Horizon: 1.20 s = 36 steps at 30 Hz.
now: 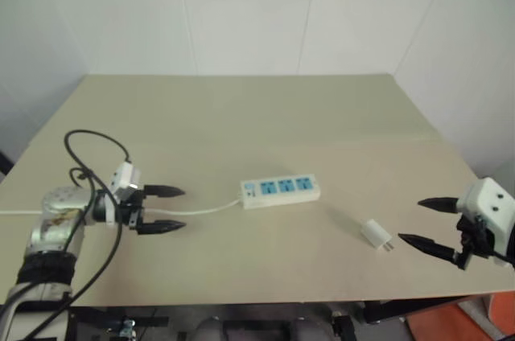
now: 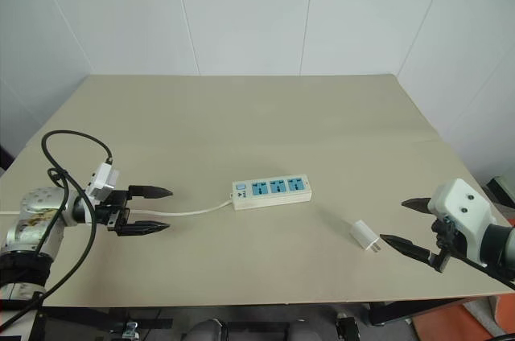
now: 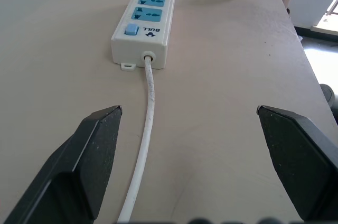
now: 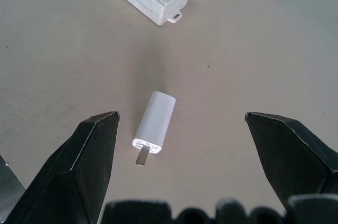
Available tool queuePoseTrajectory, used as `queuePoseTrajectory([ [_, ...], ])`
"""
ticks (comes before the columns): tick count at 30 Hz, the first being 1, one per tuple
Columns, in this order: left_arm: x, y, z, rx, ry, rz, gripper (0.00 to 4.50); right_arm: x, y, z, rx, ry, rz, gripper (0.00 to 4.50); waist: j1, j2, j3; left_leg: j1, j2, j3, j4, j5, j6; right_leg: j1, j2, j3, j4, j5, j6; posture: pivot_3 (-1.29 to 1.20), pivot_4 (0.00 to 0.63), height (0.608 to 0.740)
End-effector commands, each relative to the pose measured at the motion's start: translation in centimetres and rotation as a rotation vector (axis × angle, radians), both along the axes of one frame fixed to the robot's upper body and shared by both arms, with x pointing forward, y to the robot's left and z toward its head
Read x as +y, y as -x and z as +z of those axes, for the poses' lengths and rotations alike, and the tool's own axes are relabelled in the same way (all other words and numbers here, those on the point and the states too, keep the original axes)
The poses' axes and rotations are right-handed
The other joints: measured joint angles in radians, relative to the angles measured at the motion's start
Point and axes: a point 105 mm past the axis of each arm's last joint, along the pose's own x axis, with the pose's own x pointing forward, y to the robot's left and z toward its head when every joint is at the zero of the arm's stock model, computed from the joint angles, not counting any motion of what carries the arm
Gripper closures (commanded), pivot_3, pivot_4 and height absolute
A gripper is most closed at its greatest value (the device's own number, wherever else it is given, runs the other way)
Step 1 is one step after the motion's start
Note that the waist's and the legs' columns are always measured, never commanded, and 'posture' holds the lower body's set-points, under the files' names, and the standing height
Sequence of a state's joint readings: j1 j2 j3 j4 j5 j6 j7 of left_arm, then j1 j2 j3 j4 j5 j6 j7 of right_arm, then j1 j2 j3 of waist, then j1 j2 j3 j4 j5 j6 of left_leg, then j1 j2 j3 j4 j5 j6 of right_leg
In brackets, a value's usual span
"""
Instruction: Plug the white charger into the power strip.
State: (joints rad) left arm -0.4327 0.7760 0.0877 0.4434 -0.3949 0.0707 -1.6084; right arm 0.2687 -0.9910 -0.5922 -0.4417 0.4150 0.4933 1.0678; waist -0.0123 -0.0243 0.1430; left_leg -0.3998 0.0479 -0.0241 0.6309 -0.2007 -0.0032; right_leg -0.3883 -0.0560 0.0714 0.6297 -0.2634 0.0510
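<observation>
Beige table (image 1: 241,116), white wall panels behind. Power strip (image 1: 280,191) lies flat near table centre, three blue-faced outlets up, small blue switch at its L end; nothing plugged in. Thin white cord (image 1: 201,211) leaves the switch end and runs L across the table, passing betw the L gripper's fingers toward the L edge.

White charger (image 1: 375,233) lies on its side on the table, to the R of the strip and nearer the front edge, apart from the strip, not touching it. Two short metal prongs point toward the R gripper; in R wrist view the charger (image 4: 155,121) sits betw the two black fingers but clear of both, prongs facing the camera.

L gripper (image 1: 165,208) hovers low over the table at L, fingers wide apart, pointing at the strip's switch end, holding nothing; well short of the strip. L wrist view: cord (image 3: 146,123) on the table betw the fingers, no contact visible.

R gripper (image 1: 418,222) at R front edge, fingers wide apart, empty, tips well above the table and short of the charger, pointing L toward it
</observation>
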Motion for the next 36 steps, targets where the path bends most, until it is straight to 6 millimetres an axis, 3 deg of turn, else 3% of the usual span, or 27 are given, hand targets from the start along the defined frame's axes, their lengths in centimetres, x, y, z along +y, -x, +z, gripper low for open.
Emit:
queuePoseTrajectory([
  [1, -0.1, -0.1, 1.1, -0.029, 0.007, -0.016, 0.04, -0.1, 0.0, 0.7, -0.024, 0.017, -0.006, 0.0, 0.0, 0.0, 0.0, 0.0, 0.0, 0.0, 0.0, 0.0, 0.0, 0.0, 0.0, 0.0, 0.0, 0.0, 0.0, 0.0, 0.15, 0.74],
  [21, -0.4, -0.7, 0.9, -0.077, 0.022, -0.002, 0.04, 0.2, -0.1, 1.0, -0.046, 0.018, -0.002, 0.0, 0.001, 0.0, 0.0, 0.0, 0.0, 0.0, 0.0, 0.0, 0.0, 0.0, 0.0, 0.0, 0.0, 0.0, 0.0, 0.0, 0.15, 0.74],
  [26, -1.9, -2.1, 0.1, -0.143, 0.074, 0.003, 0.04, 3.0, -1.3, 1.9, -0.117, 0.006, 0.061, 0.0, 0.0, 0.0, 0.0, 0.001, 0.0, 0.0, 0.002, 0.0, 0.0, 0.001, 0.0, 0.0, 0.001, 0.0, 0.0, 0.0, 0.15, 0.74],
  [32, -6.1, -4.7, -1.5, -0.168, 0.135, -0.028, 0.04, 7.8, -3.1, 2.4, -0.195, -0.049, 0.146, 0.0, 0.001, 0.0, 0.0, -0.001, 0.0, 0.0, 0.004, 0.0, 0.0, 0.001, 0.0, 0.0, 0.002, 0.001, 0.0, 0.0, 0.15, 0.74],
  [36, -8.7, -6.1, -2.2, -0.179, 0.132, -0.038, 0.04, 9.8, -3.8, 2.3, -0.221, -0.077, 0.153, 0.0, 0.004, 0.0, 0.0, -0.004, -0.002, -0.001, 0.004, 0.0, 0.0, 0.0, 0.0, 0.0, 0.0, 0.005, -0.005, 0.0, 0.15, 0.74],
])
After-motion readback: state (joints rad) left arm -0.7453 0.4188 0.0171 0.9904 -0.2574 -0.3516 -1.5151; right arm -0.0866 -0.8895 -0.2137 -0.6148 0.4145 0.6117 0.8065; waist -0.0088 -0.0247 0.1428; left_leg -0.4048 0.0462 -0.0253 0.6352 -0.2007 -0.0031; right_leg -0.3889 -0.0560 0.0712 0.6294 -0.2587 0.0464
